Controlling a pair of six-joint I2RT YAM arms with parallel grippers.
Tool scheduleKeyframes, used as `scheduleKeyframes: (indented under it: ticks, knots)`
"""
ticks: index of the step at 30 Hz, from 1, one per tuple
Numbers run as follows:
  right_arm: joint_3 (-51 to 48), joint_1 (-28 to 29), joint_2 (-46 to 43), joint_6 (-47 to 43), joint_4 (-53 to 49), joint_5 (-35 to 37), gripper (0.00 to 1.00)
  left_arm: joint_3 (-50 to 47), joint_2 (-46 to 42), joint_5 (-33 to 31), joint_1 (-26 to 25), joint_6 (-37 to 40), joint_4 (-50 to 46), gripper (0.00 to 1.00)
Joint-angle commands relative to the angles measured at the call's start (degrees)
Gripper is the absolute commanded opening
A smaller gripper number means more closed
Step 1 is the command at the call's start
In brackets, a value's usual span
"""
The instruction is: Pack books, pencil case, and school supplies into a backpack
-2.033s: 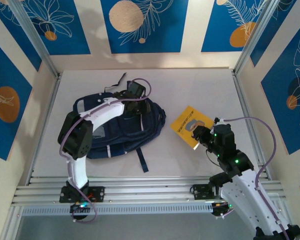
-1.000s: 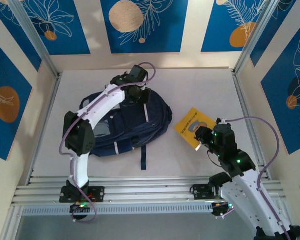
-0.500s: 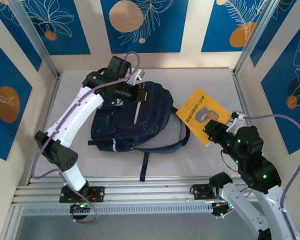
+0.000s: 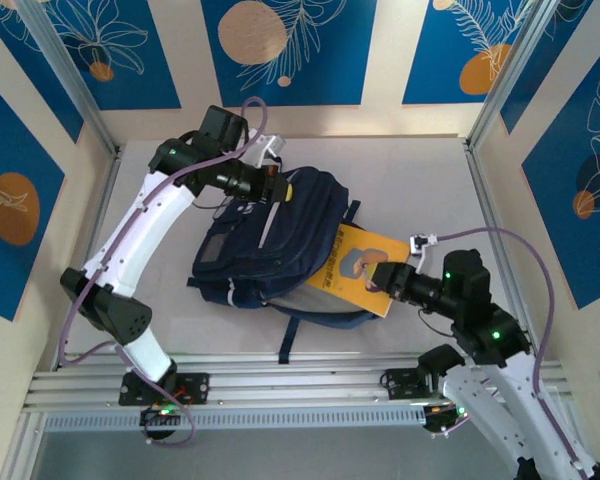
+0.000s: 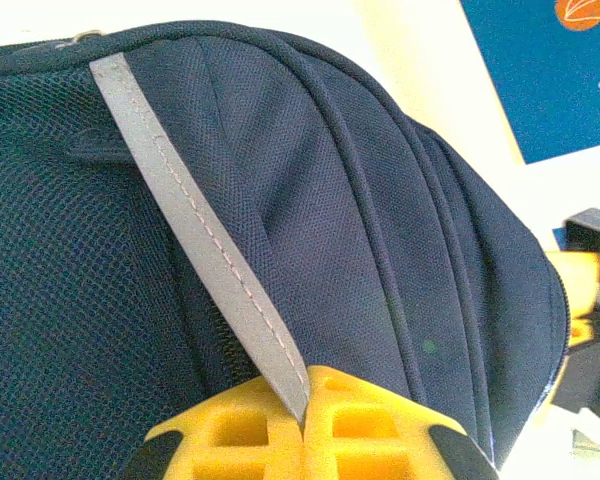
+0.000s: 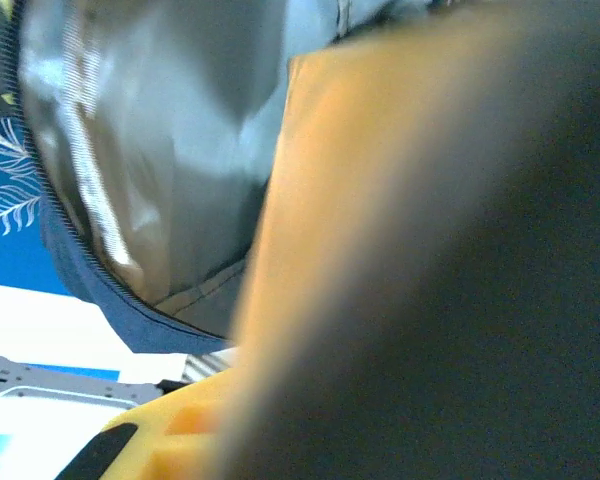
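One grey table (image 4: 410,170), walled by blue-and-cream panels (image 4: 280,50), bears the backpack (image 4: 305,220).

Navy backpack (image 4: 270,240), pale grey stripes, lying centre-left of frame. Yellow book (image 4: 365,268), tilted, right of centre, left edge overlapping backpack's side.

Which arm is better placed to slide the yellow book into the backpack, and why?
Right. The right gripper is shut on the yellow book, whose leading edge already sits at the open mouth of the backpack. The left gripper is clamped on the top of the backpack, holding it.
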Motion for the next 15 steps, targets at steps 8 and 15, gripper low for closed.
scheduleKeyframes:
  ticks: [8,15]
  knots:
    - [-9.80,-0.61,10.82,17.64,35.44,-7.25,0.00,5.32,-4.01,9.54,1.24,1.07,8.37,0.00]
    - [-9.11,1.32,18.51,17.55,42.56,-4.89,0.00,4.32,-4.09,11.11,1.93,0.31,9.14,0.00]
